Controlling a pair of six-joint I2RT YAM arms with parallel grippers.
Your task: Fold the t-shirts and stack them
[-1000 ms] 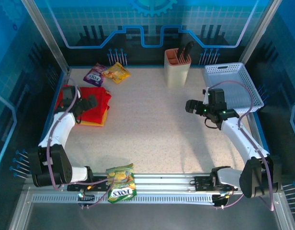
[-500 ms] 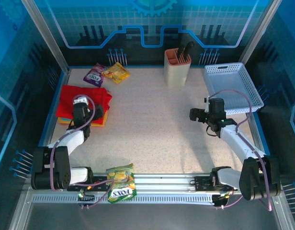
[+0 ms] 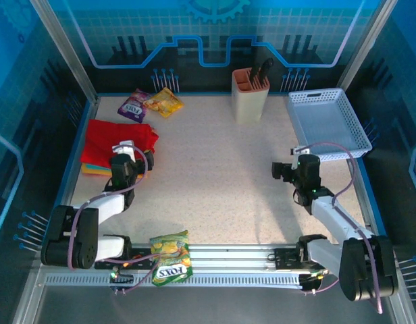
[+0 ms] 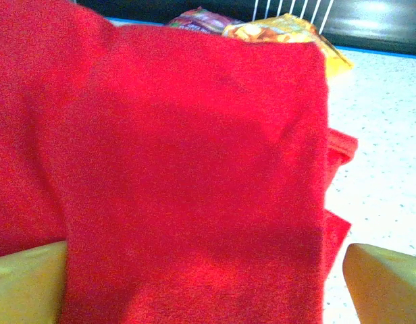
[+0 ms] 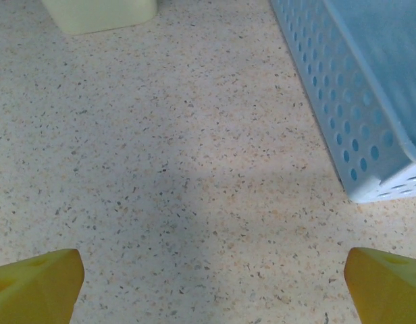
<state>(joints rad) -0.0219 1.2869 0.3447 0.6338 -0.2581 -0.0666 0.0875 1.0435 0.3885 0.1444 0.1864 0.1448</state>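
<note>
Left gripper (image 3: 130, 164): released, with the jaws spread wide. In the left wrist view its yellow fingertips (image 4: 26, 283) sit at the two lower corners with red cloth spanning the gap between them and nothing pinched; whether they touch the cloth cannot be determined. The left arm is folded low, its forearm running from the near-left base away and rightward to the wrist, which sits at the near-right edge of the shirt pile. The red t-shirt (image 3: 117, 138) lies folded at the table's (image 3: 208, 182) left side, on top of the pile, with a teal t-shirt (image 3: 88, 164) edge and an orange-yellow t-shirt (image 3: 103, 171) edge showing beneath it along the near side. Behind the pile, near the back edge, a purple snack packet (image 3: 134, 106) and a yellow snack packet (image 3: 164, 102) lie touching. A third snack packet (image 3: 171, 256) rests on the rail at the near edge between the arm bases. A beige knife holder (image 3: 250, 94) stands upright at back centre. Right gripper (image 3: 289, 169): likewise released, its fingertips (image 5: 36, 283) wide apart at the lower corners of the right wrist view with bare speckled table between them. The right arm reaches from the near-right base away and leftward, the wrist facing the back of the cell. A pale blue perforated basket (image 3: 327, 121) sits at back right, its near-left corner just beyond this gripper.
</note>
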